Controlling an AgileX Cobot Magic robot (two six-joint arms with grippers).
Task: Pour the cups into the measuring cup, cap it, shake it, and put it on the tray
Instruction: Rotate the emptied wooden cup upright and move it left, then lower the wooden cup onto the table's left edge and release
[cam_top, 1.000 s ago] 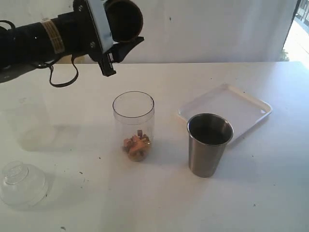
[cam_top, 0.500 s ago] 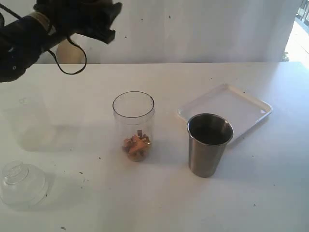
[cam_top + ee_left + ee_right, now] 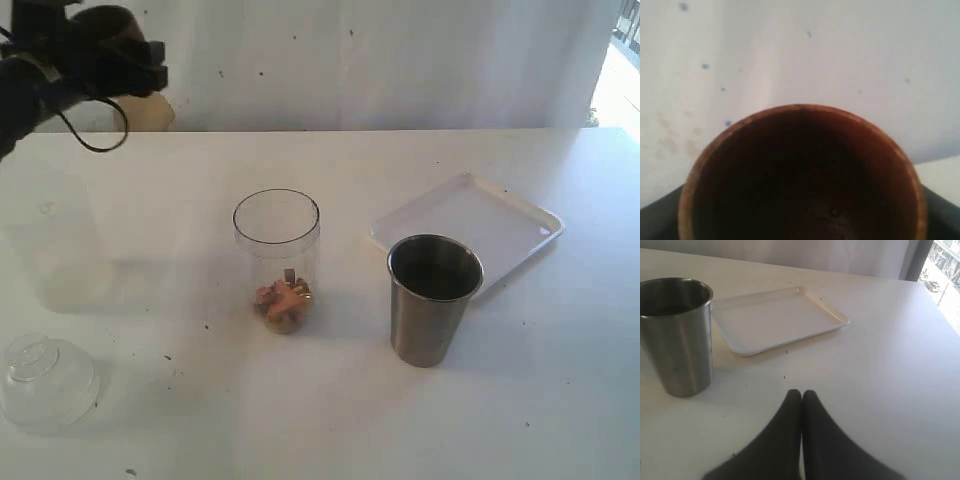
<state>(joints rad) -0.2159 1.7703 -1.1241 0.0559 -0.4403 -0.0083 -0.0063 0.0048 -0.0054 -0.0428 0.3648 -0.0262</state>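
Looking at this, I'd say the first pour is basically done: the left claw [image 3: 105, 55] is clamped on the little wooden cup [image 3: 800, 175], holding it up high at the far left back of the table [image 3: 330, 420], well away from everything else. The cup's inside looks dark and empty as far as I can tell. The measuring cup [image 3: 277, 255] stands upright in the middle of the table, open on top, see-through all the way, with a small heap of brownish bits [image 3: 283, 300] at the bottom. So my guess is the next move is parking the wooden cup somewhere out of the way, then going for the steel tumbler [image 3: 433, 300], which stands upright just in front of the tray [image 3: 500, 215], near the measuring cup but not touching it. The right claw [image 3: 801, 402] has its fingers pressed together, holding nothing, well above the table near that tumbler, so it'd need to spread wide first. A clear domed lid [image 3: 45, 380] waits at the front left corner for capping later.
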